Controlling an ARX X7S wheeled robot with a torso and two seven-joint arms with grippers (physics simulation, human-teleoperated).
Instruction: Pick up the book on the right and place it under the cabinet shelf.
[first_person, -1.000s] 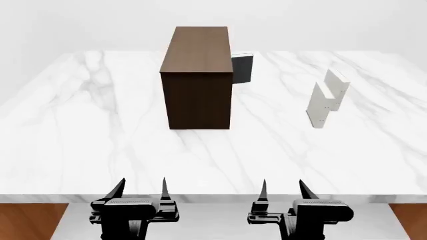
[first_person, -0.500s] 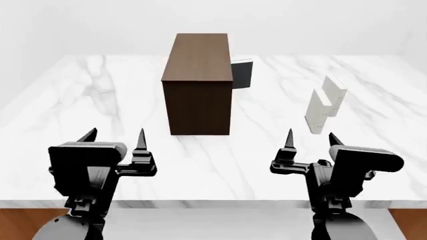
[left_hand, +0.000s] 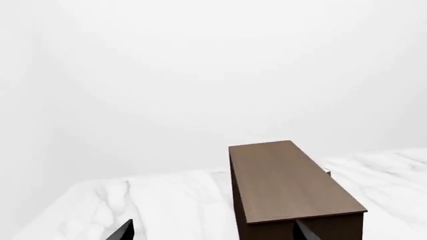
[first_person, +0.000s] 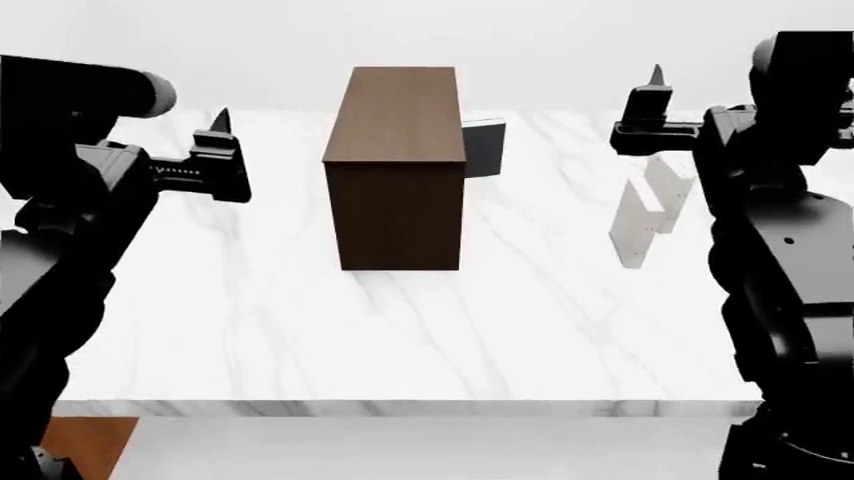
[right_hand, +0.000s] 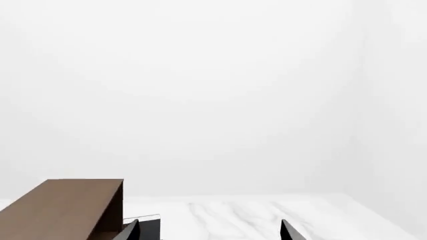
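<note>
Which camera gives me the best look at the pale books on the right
The head view: both pale books stand upright on the marble table, right of the cabinet, partly behind the right arm. Neither wrist view shows them, only cabinet and tabletop.

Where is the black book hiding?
In the head view, the black book stands on the marble table at the far right side of the brown cabinet, partly hidden by it, left of the two pale books.

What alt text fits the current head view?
A dark brown cabinet stands mid-table on white marble, with two pale books upright to its right. Both black arms are raised at the frame's edges, holding nothing.
</note>
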